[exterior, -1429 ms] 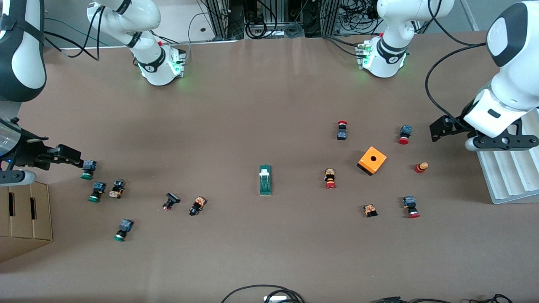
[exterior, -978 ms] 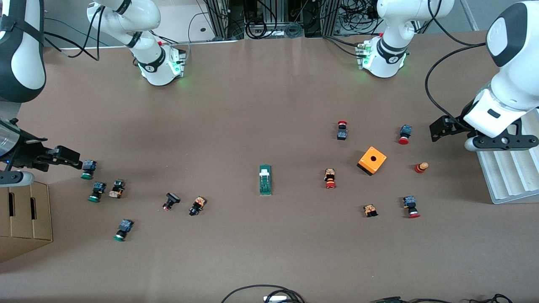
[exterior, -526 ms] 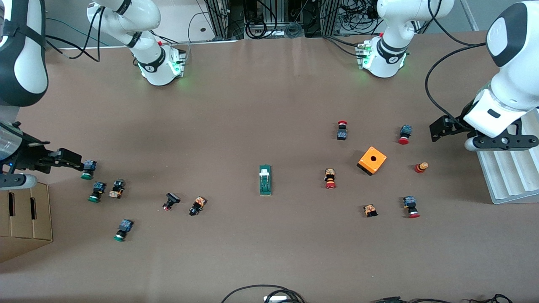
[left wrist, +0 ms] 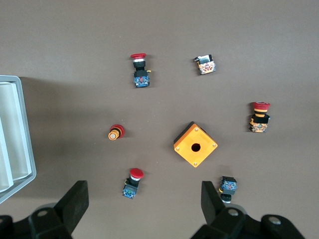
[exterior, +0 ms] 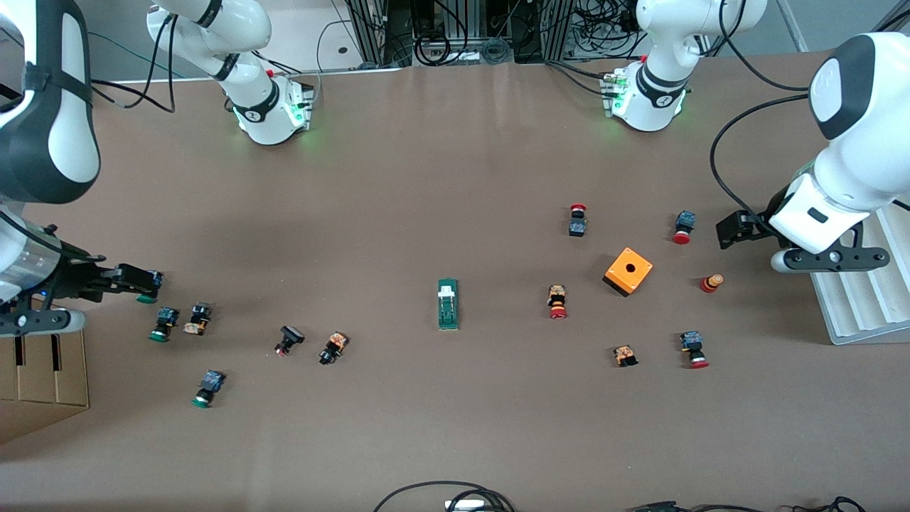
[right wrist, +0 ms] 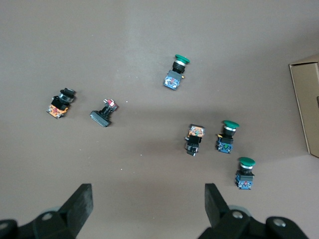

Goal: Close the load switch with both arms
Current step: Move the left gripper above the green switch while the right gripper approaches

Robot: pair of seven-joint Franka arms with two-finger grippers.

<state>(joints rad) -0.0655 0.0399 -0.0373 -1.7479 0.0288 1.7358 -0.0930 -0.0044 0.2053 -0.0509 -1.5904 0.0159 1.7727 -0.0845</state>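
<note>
The load switch (exterior: 448, 304), a narrow green block with a white sliding piece at its farther end, lies flat at the middle of the table; neither wrist view shows it. My left gripper (exterior: 736, 229) hangs open and empty above the table at the left arm's end, between a red-capped button (exterior: 682, 227) and the white tray (exterior: 860, 306). In the left wrist view its fingers (left wrist: 76, 201) stand wide apart with a red-capped button between their tips. My right gripper (exterior: 131, 281) hangs open and empty at the right arm's end, over a green-capped button (right wrist: 245, 174).
An orange box with a hole (exterior: 628, 271) and several red-capped buttons (exterior: 557, 301) lie toward the left arm's end. Several green-capped buttons (exterior: 163, 323) and a black one (exterior: 288, 339) lie toward the right arm's end, beside a cardboard box (exterior: 43, 370).
Both grippers have drifted a little toward the middle of the table. The right one now partly covers the green-capped button. The load switch has not moved.
</note>
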